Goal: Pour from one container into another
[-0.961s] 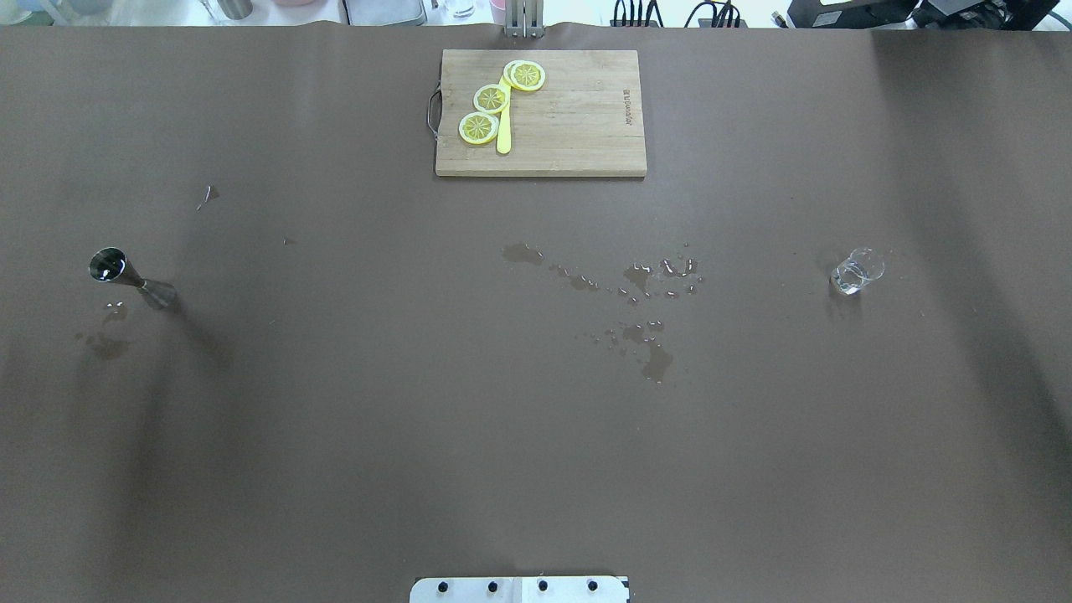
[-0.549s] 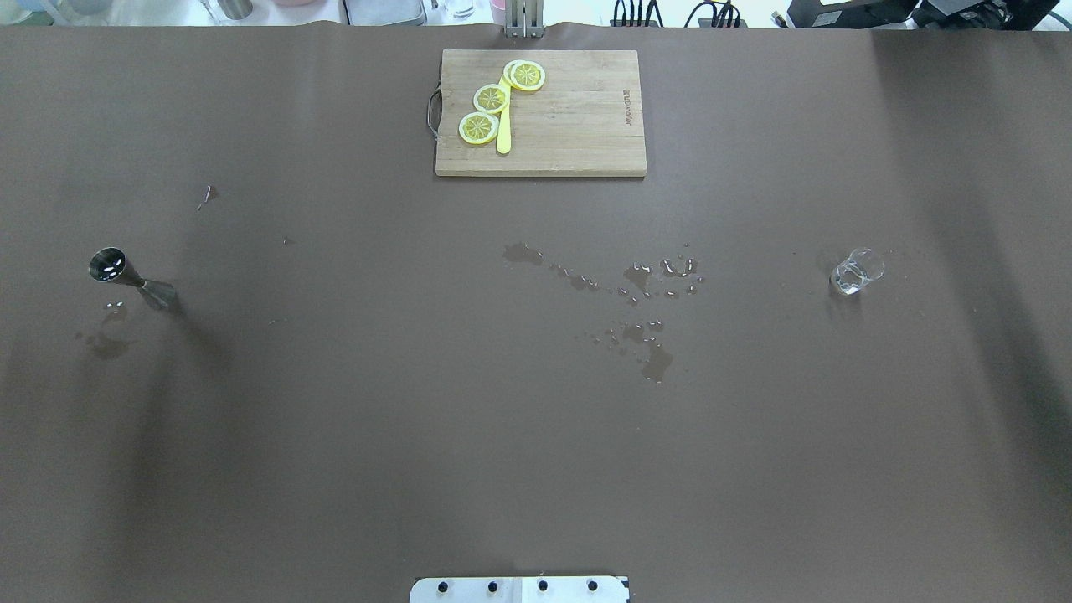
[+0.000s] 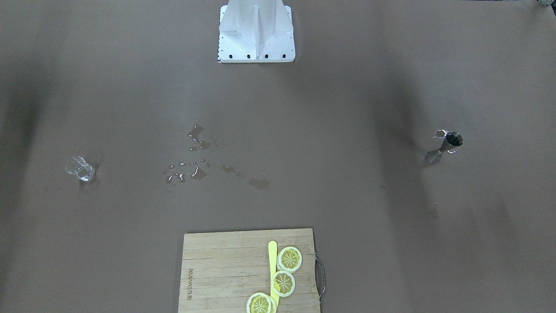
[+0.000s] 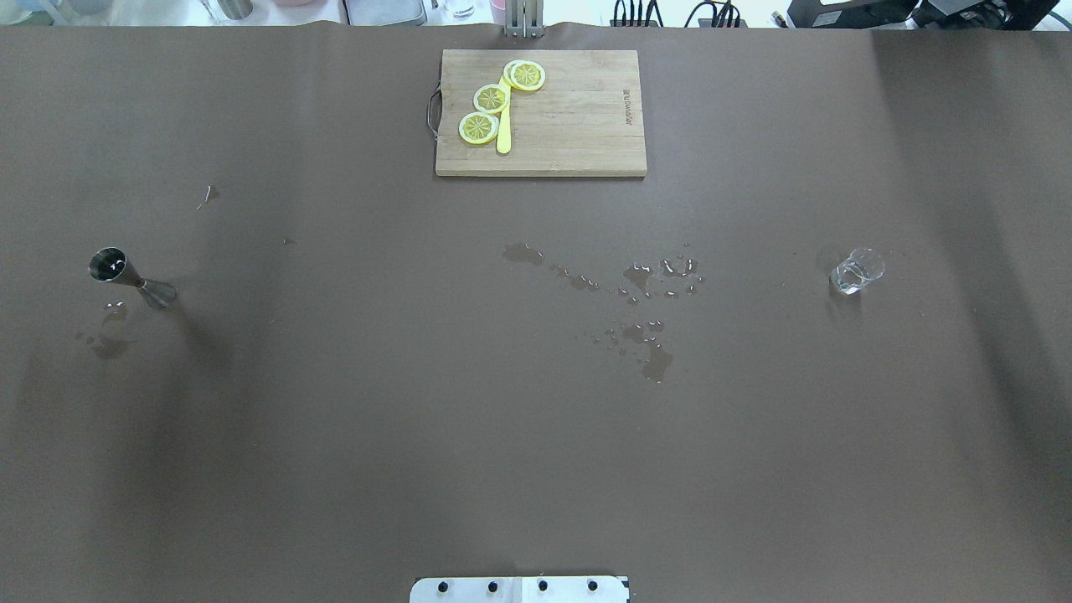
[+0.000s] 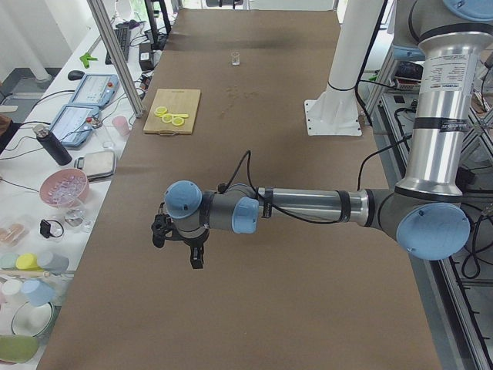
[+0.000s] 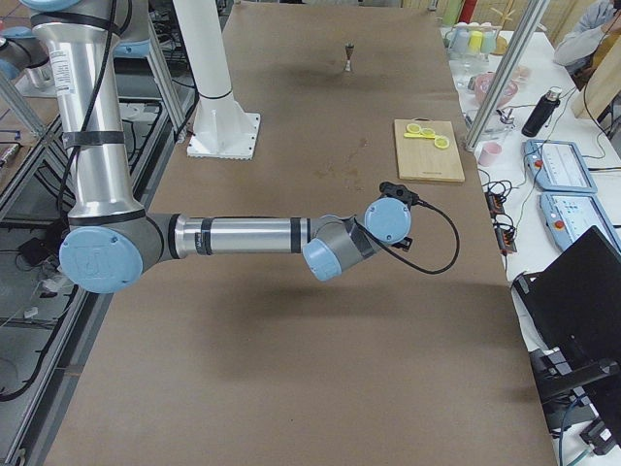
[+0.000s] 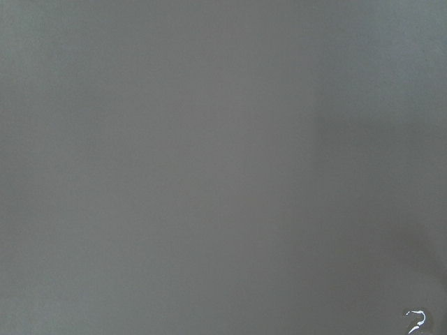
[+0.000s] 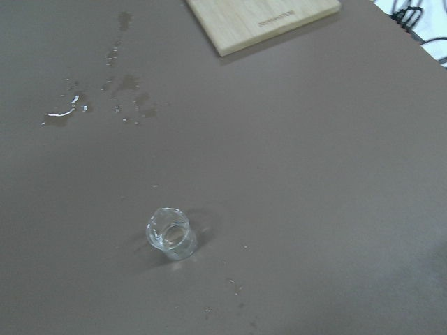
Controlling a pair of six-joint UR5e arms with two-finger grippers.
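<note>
A steel hourglass-shaped jigger (image 4: 130, 279) stands upright at the table's left side, also seen as the jigger (image 3: 445, 147) in the front view and far off as the jigger (image 6: 347, 56). A small clear glass (image 4: 856, 271) stands at the right side; the right wrist view looks down on the glass (image 8: 170, 234) from above and apart. Neither gripper appears in the overhead or front views. My left gripper (image 5: 178, 245) hangs low over bare table in the left side view; I cannot tell if it is open. My right wrist (image 6: 387, 219) hovers over the table, its fingers hidden.
A wooden cutting board (image 4: 578, 117) with lemon slices (image 4: 491, 99) and a yellow knife (image 4: 503, 134) lies at the far middle. Water puddles (image 4: 649, 322) spot the table's centre, and a small wet patch (image 4: 105, 345) lies near the jigger. The robot base (image 3: 256, 30) stands on my side.
</note>
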